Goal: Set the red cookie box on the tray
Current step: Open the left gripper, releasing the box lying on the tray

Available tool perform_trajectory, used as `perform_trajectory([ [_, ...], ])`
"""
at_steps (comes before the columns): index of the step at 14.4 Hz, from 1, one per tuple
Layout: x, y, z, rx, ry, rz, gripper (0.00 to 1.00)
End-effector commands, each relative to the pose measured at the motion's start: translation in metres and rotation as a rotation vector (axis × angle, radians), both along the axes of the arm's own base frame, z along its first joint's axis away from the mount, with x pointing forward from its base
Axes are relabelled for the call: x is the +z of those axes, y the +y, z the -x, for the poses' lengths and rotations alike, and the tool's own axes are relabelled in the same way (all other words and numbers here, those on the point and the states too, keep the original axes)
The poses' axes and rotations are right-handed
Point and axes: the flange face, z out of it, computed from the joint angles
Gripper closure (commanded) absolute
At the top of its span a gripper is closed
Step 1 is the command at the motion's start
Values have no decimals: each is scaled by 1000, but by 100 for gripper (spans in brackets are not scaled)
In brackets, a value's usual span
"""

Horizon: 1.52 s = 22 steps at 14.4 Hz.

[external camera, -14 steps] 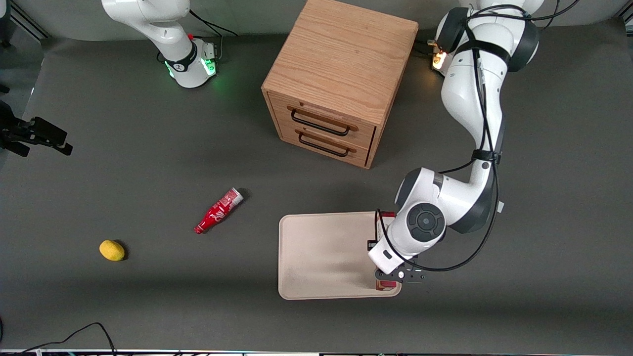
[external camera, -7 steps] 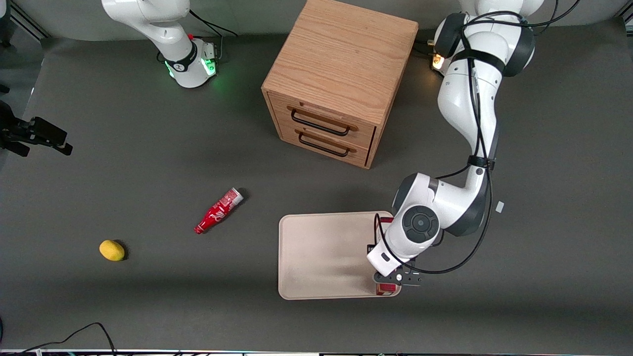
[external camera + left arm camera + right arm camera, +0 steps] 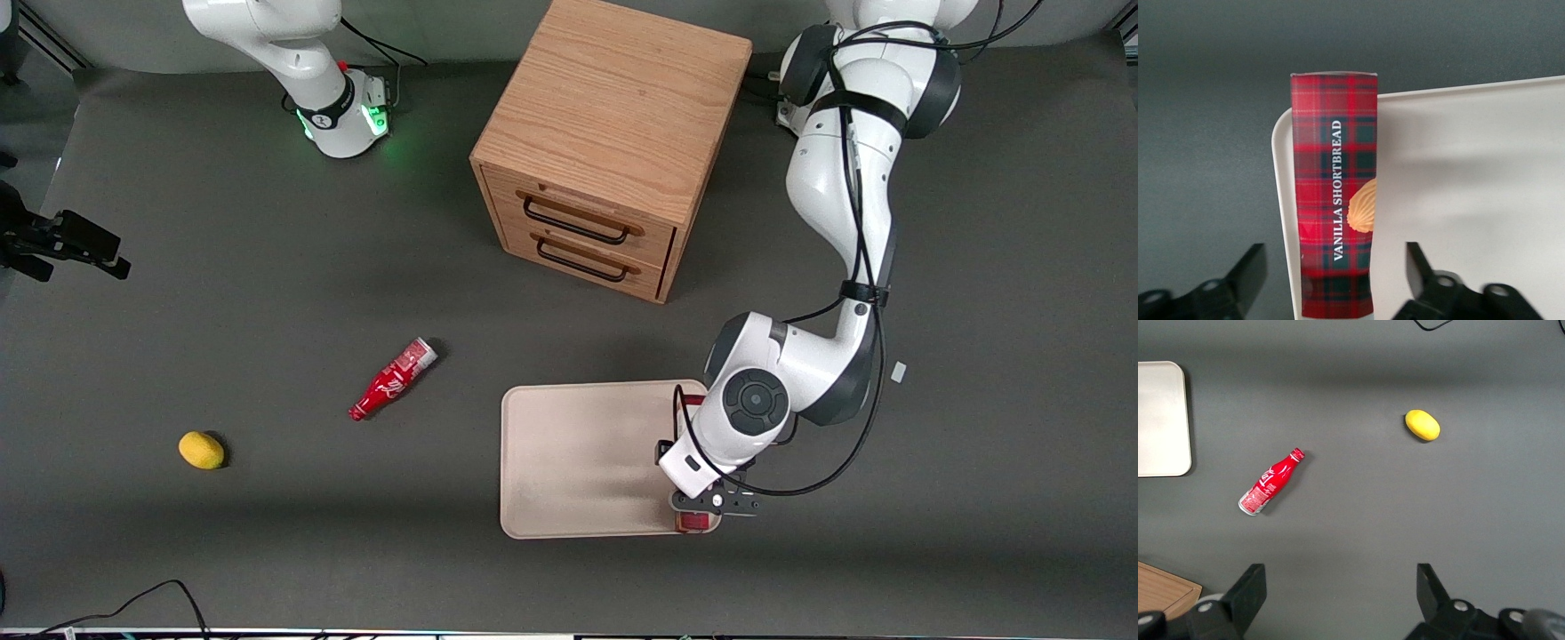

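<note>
The gripper (image 3: 1331, 280) hangs over the tray's edge at the working arm's end, its two black fingers (image 3: 1248, 277) spread wide apart with a clear gap on either side of the red cookie box (image 3: 1333, 200); it holds nothing. In the front view the gripper (image 3: 702, 498) sits low over the tray corner nearest the camera, and the arm's wrist covers most of the box, of which only the two ends show. The red cookie box lies flat along that short edge of the tray (image 3: 1471, 200), its long side running with the rim; one long side rests on the tray floor, while the other lies over the rim, and whether it overhangs the table cannot be told. The box has a red tartan pattern, the white words "VANILLA SHORTBREAD" printed lengthwise, and a picture of a tan cookie at one edge. The tray (image 3: 578, 453) is beige, rectangular with rounded corners and a low rim, and lies on the dark grey table (image 3: 267, 267). Farther from the camera than the tray stands a wooden cabinet (image 3: 613, 133) with two drawers, each with a dark handle. Toward the parked arm's end of the table lies a small red bottle (image 3: 391, 380) on its side, with white lettering too small to read, and farther toward that end a yellow lemon (image 3: 201, 450). In the right wrist view the bottle (image 3: 1270, 482) and the lemon (image 3: 1422, 425) lie well apart.
</note>
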Motion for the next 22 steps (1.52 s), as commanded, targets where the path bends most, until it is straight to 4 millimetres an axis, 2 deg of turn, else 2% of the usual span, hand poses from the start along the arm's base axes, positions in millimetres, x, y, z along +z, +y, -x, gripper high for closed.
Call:
perform_trajectory([
  [1, 2, -3, -4, 14, -26, -8, 0],
  [5, 17, -2, 4, 12, 43, -34, 0],
  [7, 57, -1, 12, 7, 100, -54, 0],
  [9, 103, 9, 21, -2, 154, -75, 0],
  [12, 173, 35, 37, -30, 197, -92, 0],
  [13, 190, 47, 41, -34, 215, -101, 0],
  [14, 208, 66, 44, -64, 238, -105, 0],
  [15, 243, 91, 47, -99, 216, -95, 0],
  [16, 258, 118, 50, -111, 216, -96, 0],
  [18, 276, 169, 61, -113, 228, -98, 0],
  [20, 284, 231, 74, -159, 224, -112, 0],
  [22, 292, 276, 98, -142, 208, -104, 0],
])
